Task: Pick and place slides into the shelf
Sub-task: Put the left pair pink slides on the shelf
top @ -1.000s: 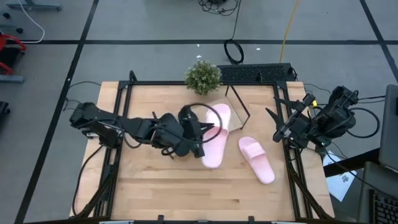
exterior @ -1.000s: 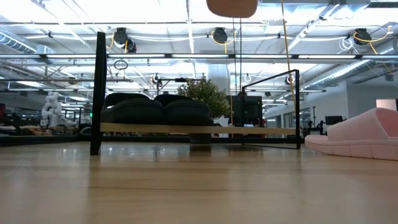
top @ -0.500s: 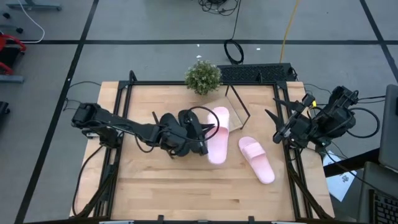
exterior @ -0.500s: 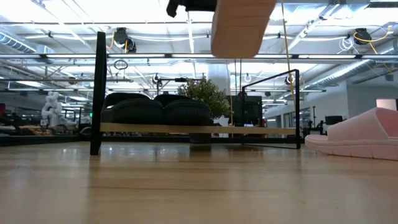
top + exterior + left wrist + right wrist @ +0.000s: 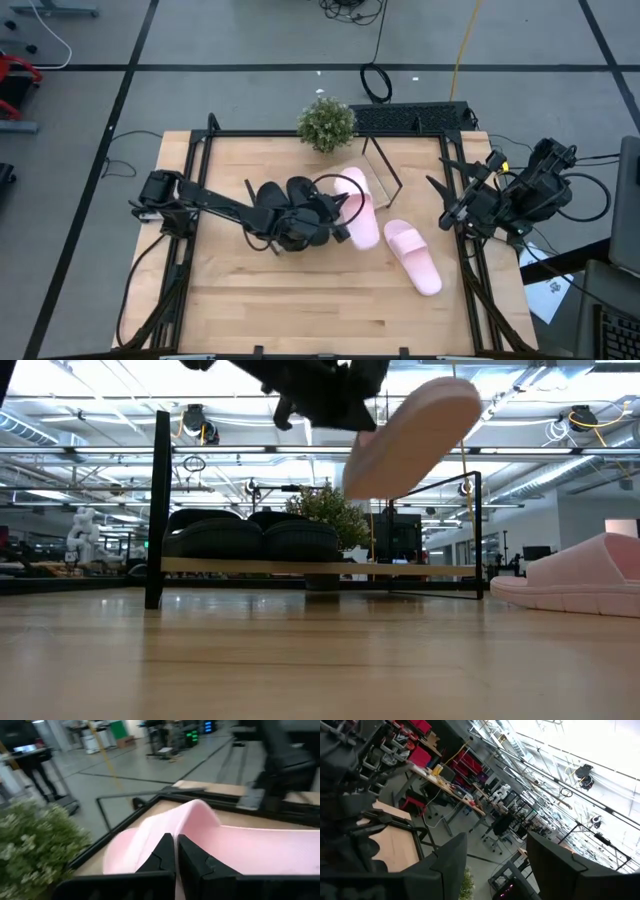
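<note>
My left gripper reaches over the middle of the table, shut on one pale pink slide, which it carries in the air above the shelf. The second pink slide lies sole-down on the table to the right, also seen at the low view's right edge. Two black slides sit side by side on the shelf's slanted board; in the high view my left arm covers most of them. My right gripper waits open at the table's right edge. My left gripper pinches the pink slide between its two fingers, at the pink edge beside the strap's hump; the fingers themselves hide the exact spot. It comes from the table's left. The slide is lifted clear and tilted, its underside turned toward the near edge.
A small potted plant stands at the table's far edge behind the shelf. The shelf's black rod end frames rise at both ends. A black frame runs round the tabletop. Bare wood lies along the near side.
My left gripper has moved down toward the table, staying shut on the pink slide. The slide has come lower above the shelf and tipped over, so that its underside faces the near edge. My right arm kept still.
</note>
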Available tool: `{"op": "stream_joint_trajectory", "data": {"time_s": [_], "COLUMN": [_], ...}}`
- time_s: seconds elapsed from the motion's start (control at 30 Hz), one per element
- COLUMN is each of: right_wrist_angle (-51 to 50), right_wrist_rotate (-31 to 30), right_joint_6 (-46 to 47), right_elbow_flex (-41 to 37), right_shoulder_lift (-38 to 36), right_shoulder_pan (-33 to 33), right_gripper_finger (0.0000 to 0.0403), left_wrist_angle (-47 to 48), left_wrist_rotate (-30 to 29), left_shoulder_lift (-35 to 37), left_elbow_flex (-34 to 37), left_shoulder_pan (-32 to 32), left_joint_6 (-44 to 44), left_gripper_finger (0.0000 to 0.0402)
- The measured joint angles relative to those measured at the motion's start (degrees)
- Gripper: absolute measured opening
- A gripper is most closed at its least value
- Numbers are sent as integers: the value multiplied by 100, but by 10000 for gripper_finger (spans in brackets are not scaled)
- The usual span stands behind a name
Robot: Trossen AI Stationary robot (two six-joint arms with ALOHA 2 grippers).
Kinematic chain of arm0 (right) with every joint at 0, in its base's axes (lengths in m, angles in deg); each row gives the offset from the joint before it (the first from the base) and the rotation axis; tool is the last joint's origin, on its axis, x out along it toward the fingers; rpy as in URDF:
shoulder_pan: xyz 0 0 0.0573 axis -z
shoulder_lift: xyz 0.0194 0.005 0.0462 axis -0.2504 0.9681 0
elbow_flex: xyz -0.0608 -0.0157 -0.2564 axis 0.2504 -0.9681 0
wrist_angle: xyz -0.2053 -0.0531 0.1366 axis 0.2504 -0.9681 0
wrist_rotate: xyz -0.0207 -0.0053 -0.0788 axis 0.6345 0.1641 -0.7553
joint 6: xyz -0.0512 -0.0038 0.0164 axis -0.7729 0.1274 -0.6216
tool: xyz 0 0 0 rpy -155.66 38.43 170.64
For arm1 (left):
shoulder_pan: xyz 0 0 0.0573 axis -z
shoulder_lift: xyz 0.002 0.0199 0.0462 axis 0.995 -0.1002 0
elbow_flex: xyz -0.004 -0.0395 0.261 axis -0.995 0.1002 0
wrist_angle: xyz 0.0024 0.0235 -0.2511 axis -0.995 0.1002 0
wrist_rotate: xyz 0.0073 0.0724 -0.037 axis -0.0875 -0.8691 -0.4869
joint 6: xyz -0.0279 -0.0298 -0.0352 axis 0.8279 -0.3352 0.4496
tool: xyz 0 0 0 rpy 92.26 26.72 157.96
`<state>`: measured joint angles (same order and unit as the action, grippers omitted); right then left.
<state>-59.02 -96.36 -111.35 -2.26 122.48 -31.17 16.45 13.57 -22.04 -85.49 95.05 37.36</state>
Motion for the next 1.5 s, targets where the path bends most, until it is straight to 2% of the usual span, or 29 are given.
{"op": "stream_joint_trajectory", "data": {"time_s": [0.13,0.43,0.83,1.17,1.5], "right_wrist_angle": [0,0,0,-22,-46], "right_wrist_rotate": [0,0,0,-11,-7], "right_joint_6": [-17,-61,-42,1,3], "right_elbow_flex": [0,0,0,0,0], "right_shoulder_lift": [0,0,0,4,31], "right_shoulder_pan": [0,0,0,0,0], "right_gripper_finger": [196,196,196,196,196], "left_wrist_angle": [-36,367,886,791,1229], "left_wrist_rotate": [-260,-361,-370,-265,-294], "left_shoulder_lift": [-56,-124,-143,-584,-653], "left_elbow_flex": [-2,-2,0,-5,0], "left_shoulder_pan": [-20,-133,-354,-560,-660], "left_joint_6": [127,368,481,501,571], "left_gripper_finger": [0,0,0,0,0]}}
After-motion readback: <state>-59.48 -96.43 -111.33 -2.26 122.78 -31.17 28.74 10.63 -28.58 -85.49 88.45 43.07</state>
